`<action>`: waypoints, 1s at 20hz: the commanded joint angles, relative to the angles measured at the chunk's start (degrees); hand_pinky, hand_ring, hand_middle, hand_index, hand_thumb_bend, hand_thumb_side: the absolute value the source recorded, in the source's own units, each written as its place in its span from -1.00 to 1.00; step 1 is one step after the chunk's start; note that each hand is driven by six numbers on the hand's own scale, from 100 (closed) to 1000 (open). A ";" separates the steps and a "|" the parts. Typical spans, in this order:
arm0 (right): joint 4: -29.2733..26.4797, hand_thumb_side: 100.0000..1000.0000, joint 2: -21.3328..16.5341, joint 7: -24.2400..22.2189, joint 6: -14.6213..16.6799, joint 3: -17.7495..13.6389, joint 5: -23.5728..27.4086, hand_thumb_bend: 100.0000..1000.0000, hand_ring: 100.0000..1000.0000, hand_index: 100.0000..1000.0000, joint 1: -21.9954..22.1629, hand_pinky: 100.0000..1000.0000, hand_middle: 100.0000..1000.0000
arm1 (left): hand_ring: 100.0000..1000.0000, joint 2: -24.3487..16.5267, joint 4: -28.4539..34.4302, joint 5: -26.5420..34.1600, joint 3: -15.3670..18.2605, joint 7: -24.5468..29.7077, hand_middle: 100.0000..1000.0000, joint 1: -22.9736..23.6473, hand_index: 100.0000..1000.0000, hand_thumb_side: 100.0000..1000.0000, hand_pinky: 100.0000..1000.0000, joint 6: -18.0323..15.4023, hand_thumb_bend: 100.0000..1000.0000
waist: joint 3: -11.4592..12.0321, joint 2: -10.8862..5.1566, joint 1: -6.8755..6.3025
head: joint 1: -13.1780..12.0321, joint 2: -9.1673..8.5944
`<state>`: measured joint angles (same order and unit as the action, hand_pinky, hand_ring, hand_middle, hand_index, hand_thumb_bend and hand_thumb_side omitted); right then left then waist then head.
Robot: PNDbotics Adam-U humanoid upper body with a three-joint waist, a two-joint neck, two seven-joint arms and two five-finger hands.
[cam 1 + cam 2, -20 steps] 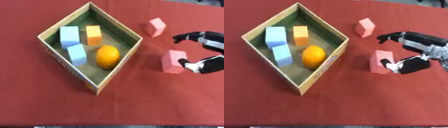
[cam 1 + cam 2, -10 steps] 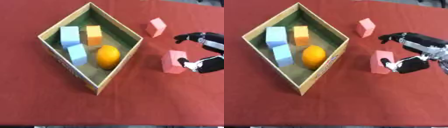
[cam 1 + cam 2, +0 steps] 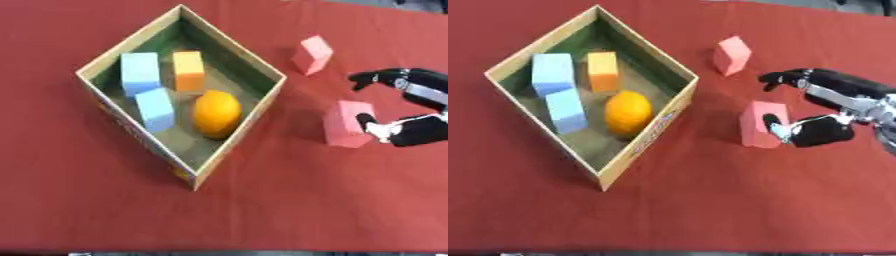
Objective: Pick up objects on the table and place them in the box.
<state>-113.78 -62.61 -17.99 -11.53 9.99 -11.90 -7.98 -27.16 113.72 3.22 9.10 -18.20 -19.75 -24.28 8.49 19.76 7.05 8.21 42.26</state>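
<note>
A cardboard box [image 3: 645, 127] stands turned like a diamond at the left. Inside it lie two light blue blocks [image 3: 553, 74], an orange block [image 3: 603, 71] and an orange fruit [image 3: 627, 112]. A pink block [image 3: 760, 124] stands on the red cloth to the right of the box. My right hand [image 3: 824, 107] comes in from the right, open over that block's right side: the thumb hovers above its near right face, the fingers arch above its far side. A second pink block [image 3: 731, 54] stands tilted farther back. My left hand shows in no view.
The red cloth [image 3: 710, 200] covers the whole table. The box's right corner lies a short way left of the nearer pink block.
The right hand has edged slightly closer to the nearer pink block. Both pink blocks and the box contents stay where they were.
</note>
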 commanded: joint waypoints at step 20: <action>-0.81 -0.56 -2.20 -3.42 6.66 -0.27 -6.77 -0.37 1.00 1.00 2.18 1.00 0.78 | 0.80 -0.98 0.87 -0.04 0.27 0.18 0.59 -0.35 0.79 0.54 0.83 0.12 -0.77 | -0.21 -1.00 0.09 | -0.14 -0.49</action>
<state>-113.78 -62.78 -21.15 -5.35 10.60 -17.72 -5.52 -27.16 113.72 3.24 9.09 -18.15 -19.72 -24.22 8.32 19.76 7.05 8.11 42.24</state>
